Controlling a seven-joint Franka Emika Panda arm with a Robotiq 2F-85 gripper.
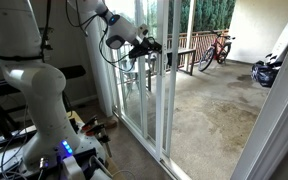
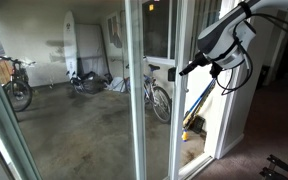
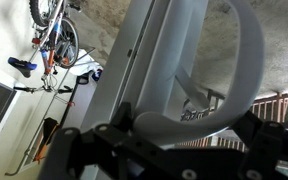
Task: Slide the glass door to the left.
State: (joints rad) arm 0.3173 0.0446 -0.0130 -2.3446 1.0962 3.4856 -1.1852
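The glass door (image 1: 162,95) is a tall clear panel in a slim white frame, seen in both exterior views (image 2: 181,120). Its white curved loop handle (image 3: 246,60) fills the wrist view. My gripper (image 3: 189,135) is open, with the lower bend of the handle lying between its two black fingers. I cannot tell whether the fingers touch the handle. In the exterior views the gripper (image 1: 148,47) (image 2: 187,69) is at the door's upright edge at handle height.
Fixed white-framed glass panels stand beside the door (image 2: 134,90). A patio lies beyond, with bicycles (image 1: 216,48) (image 2: 160,98) (image 2: 14,82), a surfboard (image 2: 72,45) and a wooden railing (image 1: 184,52). The robot's white base (image 1: 44,100) stands indoors.
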